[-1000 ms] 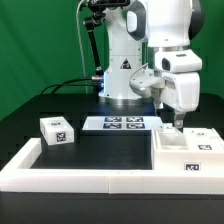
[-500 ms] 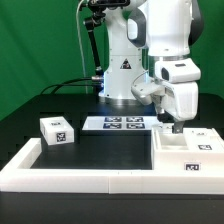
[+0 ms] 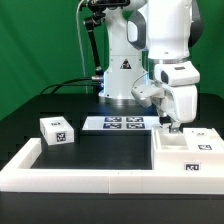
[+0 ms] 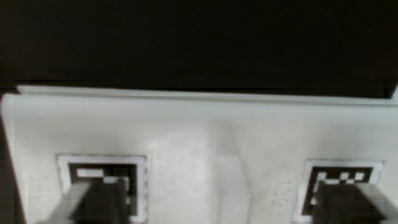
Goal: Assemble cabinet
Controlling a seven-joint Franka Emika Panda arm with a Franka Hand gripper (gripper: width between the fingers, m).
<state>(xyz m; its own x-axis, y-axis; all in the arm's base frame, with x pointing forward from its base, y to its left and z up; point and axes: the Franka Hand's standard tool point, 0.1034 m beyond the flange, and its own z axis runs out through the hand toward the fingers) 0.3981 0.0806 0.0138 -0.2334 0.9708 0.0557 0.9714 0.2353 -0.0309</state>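
The white boxy cabinet body lies at the exterior view's right, inside the corner of the rails, with tags on its near and top faces. One small white block with a tag sits alone at the left. My gripper hangs just above the body's back edge. In the wrist view the gripper is open, its dark fingers wide apart over a white tagged surface, with nothing held between them. Other drawer blocks are not clearly seen.
The marker board lies flat at the back centre, in front of the robot base. Long white border rails run along the front and left of the black table.
My gripper has come down a little. The parts on the table have not moved.
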